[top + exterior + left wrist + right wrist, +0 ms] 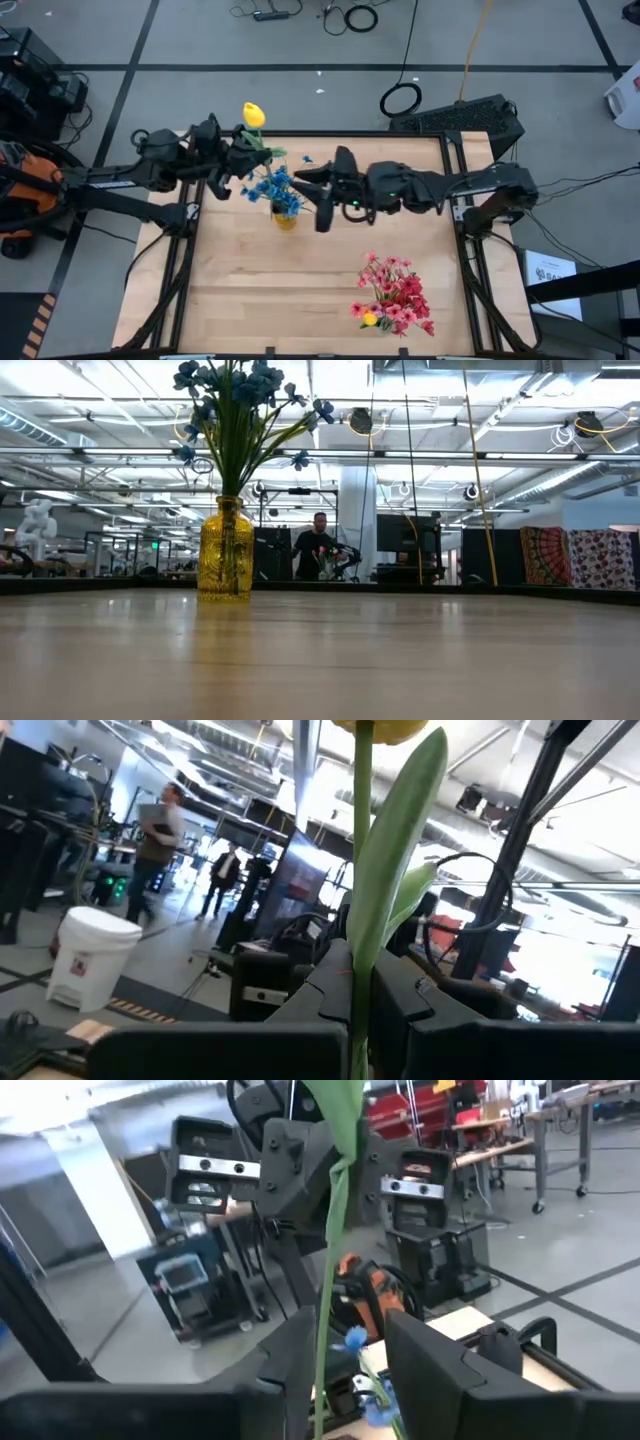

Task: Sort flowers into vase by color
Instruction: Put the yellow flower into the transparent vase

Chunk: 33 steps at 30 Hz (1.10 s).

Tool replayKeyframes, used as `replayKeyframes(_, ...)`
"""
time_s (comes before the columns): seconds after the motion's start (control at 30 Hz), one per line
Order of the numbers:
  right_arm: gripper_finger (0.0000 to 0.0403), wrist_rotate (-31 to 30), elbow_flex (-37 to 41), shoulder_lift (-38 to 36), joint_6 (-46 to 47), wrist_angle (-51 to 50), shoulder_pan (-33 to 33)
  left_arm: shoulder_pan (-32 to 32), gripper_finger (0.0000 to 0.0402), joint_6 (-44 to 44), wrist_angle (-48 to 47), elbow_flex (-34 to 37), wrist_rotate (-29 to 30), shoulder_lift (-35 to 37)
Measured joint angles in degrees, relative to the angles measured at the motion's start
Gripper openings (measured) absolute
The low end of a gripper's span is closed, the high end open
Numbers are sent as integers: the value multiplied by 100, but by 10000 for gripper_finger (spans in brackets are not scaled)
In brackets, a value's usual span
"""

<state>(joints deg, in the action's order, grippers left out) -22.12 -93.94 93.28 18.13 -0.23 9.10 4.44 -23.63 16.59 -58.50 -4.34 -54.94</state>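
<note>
Blue flowers (279, 188) upright in yellow vase (225, 550); yellow tulip (254, 115) raised; pink flowers (395, 295) lying on table.

Table (300, 280) pale smooth wood; vase (225, 550) glossy textured amber glass.

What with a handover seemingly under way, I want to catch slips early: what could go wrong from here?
1. The left gripper is shut on the yellow flower while the right gripper is still moving toward the stem, its fingers part open. If the left lets go first, the flower could fall.
2. Both grippers hang close above the blue flowers in the yellow vase; a low move might tip it.
</note>
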Motion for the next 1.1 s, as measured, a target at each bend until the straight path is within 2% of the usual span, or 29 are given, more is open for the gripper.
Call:
replayKeyframes(0.23,114,1,-1440,792,-259,-855,-52,-10,12,39,-44,-193,-9,-11)
replayKeyframes(0.4,114,32,-1966,1098,-273,-962,-190,-10,12,38,-123,-206,-64,-13)
replayKeyframes(0.57,114,431,-2029,1173,-28,-1024,-284,-12,12,13,-288,-210,-85,-17)
replayKeyframes(1.1,107,450,-2029,1169,39,-1046,-308,-51,12,25,-401,-210,7,-173)
